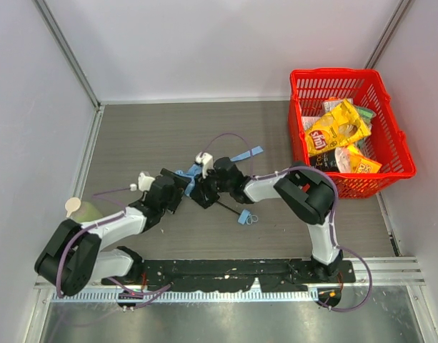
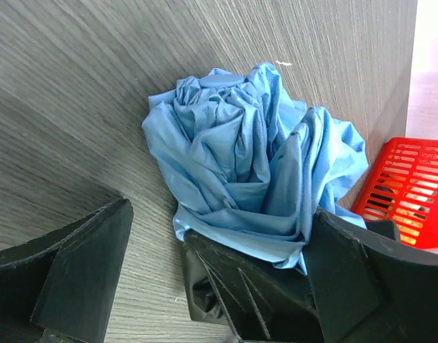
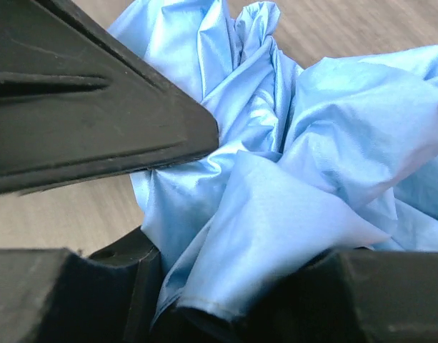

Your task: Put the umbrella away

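The top view looks down on the whole table (image 1: 168,136); both wrist views sit close against the umbrella (image 2: 240,157) fabric.

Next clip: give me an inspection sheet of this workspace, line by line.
Surface: grey wood-grain table.
Job's things: umbrella mid-table, blue fabric crumpled in a bunch; its handle lies toward the near edge.
Clutter: red basket of snack bags at right; pale round item at left.
Grippers: left gripper open around the fabric; right gripper closed on the fabric.
Cables: purple cables along both arms, one looping over the table.
Surroundings: plain white walls; nothing else seen.
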Robot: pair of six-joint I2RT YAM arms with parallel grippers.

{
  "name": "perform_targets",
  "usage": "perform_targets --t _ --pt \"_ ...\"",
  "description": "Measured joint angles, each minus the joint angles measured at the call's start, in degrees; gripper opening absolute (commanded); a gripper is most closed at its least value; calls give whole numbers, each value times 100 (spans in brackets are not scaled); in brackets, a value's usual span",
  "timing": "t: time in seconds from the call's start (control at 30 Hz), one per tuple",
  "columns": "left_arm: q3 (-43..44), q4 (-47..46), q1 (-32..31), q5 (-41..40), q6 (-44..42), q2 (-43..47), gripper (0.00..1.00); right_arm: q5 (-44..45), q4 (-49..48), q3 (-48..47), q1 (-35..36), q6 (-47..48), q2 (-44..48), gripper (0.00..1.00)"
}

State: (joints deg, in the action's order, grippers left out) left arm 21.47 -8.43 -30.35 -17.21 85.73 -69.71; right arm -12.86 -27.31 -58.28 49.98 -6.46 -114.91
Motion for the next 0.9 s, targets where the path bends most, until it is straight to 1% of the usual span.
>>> perform_targets --t 0.13,0.2,0.3,0.33,0.4,0.47,0.53,0.57,0.6,0.67,0.7,0.73,0.77,0.8,0.83,0.87,0.9 --pt "140 -68 -2 33 -87 -234 100 -1947 -555 -61 -581 -841 -380 1" --pt "247 -120 -2 31 -109 -404 100 -2627 -857 -107 -758 -1316 -595 1" --pt "376 -289 0 26 -179 -671 90 -3305 -1257 -109 -876 -1886 -835 1" --pt "428 -326 2 24 -219 -765 84 -3421 -1384 -109 -892 -2048 -901 1" --pt "463 -411 17 33 -258 -911 67 -3543 -1504 -133 -955 -2247 -970 1" --pt "442 -581 48 72 -319 -1036 46 -3604 -1532 -149 -999 -2352 -1001 1" --pt "369 -831 70 136 -348 -1156 19 -3639 -1440 -181 -1032 -2378 -1008 1" --pt "319 -960 74 175 -310 -1193 10 -3659 -1309 -229 -1034 -2365 -1008 1" --pt "275 -1078 87 208 -258 -1200 6 -3665 -1196 -267 -1036 -2321 -1003 1" --pt "214 -1246 105 236 -166 -1198 1 -3659 -841 -380 -1043 -2168 -953 1" --pt "190 -1309 114 260 -142 -1193 0 -3617 -614 -431 -1040 -2061 -905 3" --pt "155 -1353 116 264 -155 -1191 0 -3532 -378 -474 -1027 -1941 -846 13" --pt "116 -1405 122 275 -155 -1191 0 -3410 -144 -518 -994 -1825 -778 18" --pt "81 -1462 129 289 -157 -1187 0 -3257 85 -540 -955 -1709 -684 28" --pt "57 -1502 131 313 -153 -1185 0 -3082 328 -555 -914 -1602 -586 34" --pt "33 -1534 133 356 -151 -1185 0 -2920 531 -557 -881 -1526 -490 47" --pt "13 -1569 131 417 -149 -1185 0 -2710 796 -557 -839 -1438 -369 52"
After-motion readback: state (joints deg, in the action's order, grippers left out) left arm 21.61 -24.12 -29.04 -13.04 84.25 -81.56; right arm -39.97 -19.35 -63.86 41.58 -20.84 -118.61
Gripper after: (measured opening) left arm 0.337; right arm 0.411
